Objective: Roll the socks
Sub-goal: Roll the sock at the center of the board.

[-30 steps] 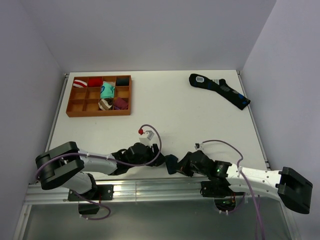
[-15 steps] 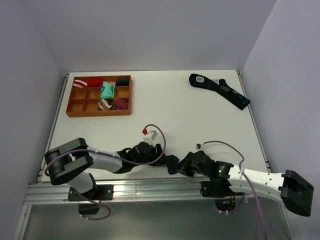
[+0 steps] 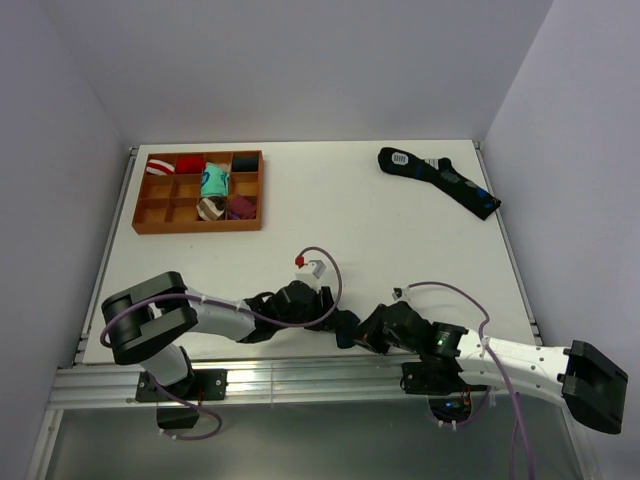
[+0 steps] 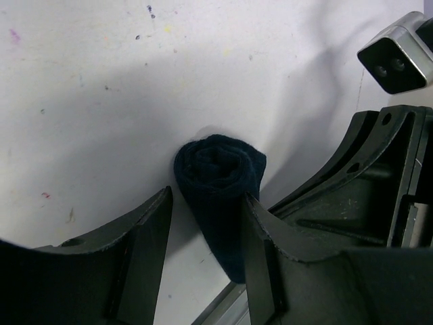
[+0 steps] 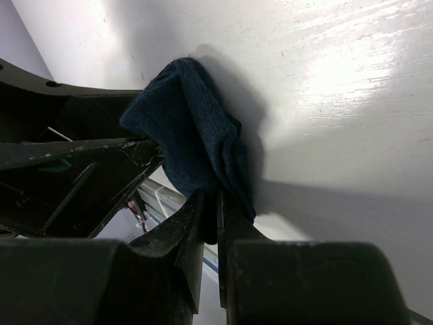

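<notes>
1. The socks (image 4: 218,177) are lying as a tight dark navy roll. In the left wrist view the spiral end is facing up the picture, and the long axis is running down from it, slanting slightly rightward toward the table's front edge.
2. The roll is sitting on the table (image 3: 350,220) close to its near edge, roughly midway between the two arm bases.
3. The left gripper (image 4: 208,198) is standing apart and straddling the roll. The finger on the right of that view is touching the fabric, while the other finger is showing a strip of bare table beside the sock.
4. The right gripper (image 5: 211,213) is pinching a fold of the socks from the opposite side. Its two fingers are standing almost together, with dark fabric caught in the narrow slit between them and the rest of the roll bulging above the tips.
5. The tabletop is showing white, faintly speckled with tiny coloured marks, and an aluminium rail (image 3: 300,375) is running along its front.
6. Well apart from the roll, a brown compartment tray (image 3: 198,228) is holding colourful sock bundles at far left. A long black sock with blue patches (image 3: 440,180) is lying at far right.
7. Pale grey walls (image 3: 300,70) are enclosing the table on three sides.
</notes>
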You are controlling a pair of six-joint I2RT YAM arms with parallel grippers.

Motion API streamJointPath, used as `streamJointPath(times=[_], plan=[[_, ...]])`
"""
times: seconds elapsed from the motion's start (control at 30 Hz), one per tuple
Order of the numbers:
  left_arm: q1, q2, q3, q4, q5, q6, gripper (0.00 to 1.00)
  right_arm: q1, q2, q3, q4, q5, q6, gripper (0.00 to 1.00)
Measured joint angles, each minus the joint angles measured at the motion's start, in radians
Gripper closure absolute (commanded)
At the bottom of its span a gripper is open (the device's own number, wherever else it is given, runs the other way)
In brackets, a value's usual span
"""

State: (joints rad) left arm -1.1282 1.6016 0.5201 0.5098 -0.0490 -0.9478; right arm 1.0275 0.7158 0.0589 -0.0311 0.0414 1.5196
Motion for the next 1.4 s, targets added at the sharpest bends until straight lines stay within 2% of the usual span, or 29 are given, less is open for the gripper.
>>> streamJointPath(times=[0.3,0.5,0.63,0.73,0.83,0.87,1.0,1.23,1.4], plan=[[-0.016,0.064,0.096,-0.059,-0.002,0.013,0.53,0.0,0.008,0.0,-0.006,0.003,-0.008,0.94],[-0.032,0.09,0.162,-0.151,-0.026,0.026,0.66,-0.001,0.015,0.0,-0.006,0.006,-0.014,0.94],[-0.042,0.103,0.193,-0.195,-0.046,0.032,0.82,-0.001,0.02,0.0,-0.005,0.01,-0.019,0.94],[-0.049,0.114,0.224,-0.235,-0.064,0.038,0.92,-0.001,0.024,0.0,-0.004,0.013,-0.023,0.87],[-0.063,0.127,0.269,-0.298,-0.096,0.045,0.96,-0.001,0.023,0.0,-0.007,0.021,-0.032,0.75],[-0.068,0.132,0.285,-0.321,-0.109,0.045,0.96,-0.001,0.021,0.001,-0.011,0.025,-0.038,0.68],[-0.084,0.143,0.339,-0.414,-0.161,0.047,0.99,-0.001,-0.008,0.008,-0.044,0.042,-0.071,0.57],[-0.097,0.144,0.407,-0.589,-0.278,0.044,0.99,-0.001,-0.018,0.077,-0.169,0.1,-0.159,0.58],[-0.097,0.14,0.434,-0.689,-0.354,0.045,1.0,0.0,0.052,0.136,-0.235,0.144,-0.234,0.6]])
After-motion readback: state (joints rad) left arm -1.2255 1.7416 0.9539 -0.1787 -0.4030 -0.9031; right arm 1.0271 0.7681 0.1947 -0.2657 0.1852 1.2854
